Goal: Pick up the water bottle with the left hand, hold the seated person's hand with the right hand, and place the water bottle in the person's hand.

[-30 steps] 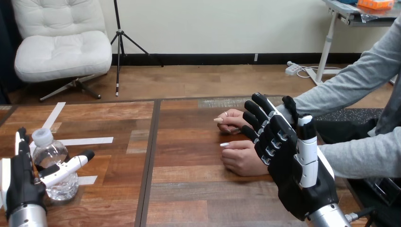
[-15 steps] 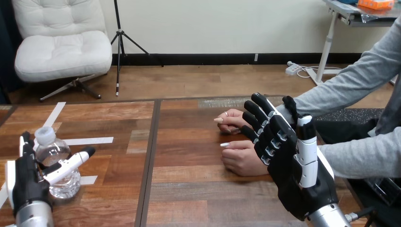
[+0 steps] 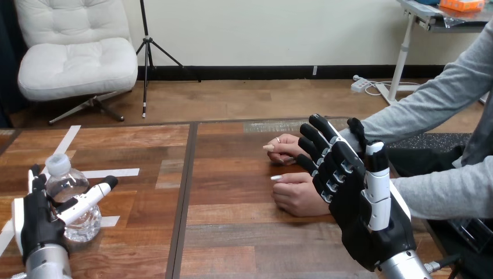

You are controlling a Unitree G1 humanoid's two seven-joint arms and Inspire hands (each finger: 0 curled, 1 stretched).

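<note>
1. Reaching in from the view's lower left, our left hand [image 3: 36, 224] stands at the water bottle [image 3: 68, 195]. The bottle is upright on the wooden table [image 3: 232, 232] near its left edge, with a white cap on top.
2. Our fingers [image 3: 33, 177] rise straight on the bottle's left side and our thumb [image 3: 90, 199] stretches straight across its front, so the bottle sits between them. Nothing is curled round it, and we cannot tell whether the thumb presses on it.
3. Our right hand [image 3: 363, 215] is raised at the view's right, its fingers straight and a little spread, holding nothing.
4. Past those fingers the person's nearer hand [image 3: 296, 195] lies loosely curled on the table, and the person's farther hand [image 3: 283, 148] lies just beyond it.
5. Our right fingertips overlap both of the person's hands in the view; we cannot tell whether they touch.
6. We see the bottle well apart from the person's hands, with a white tape strip [image 3: 110, 172] on the table just beside it.
</note>
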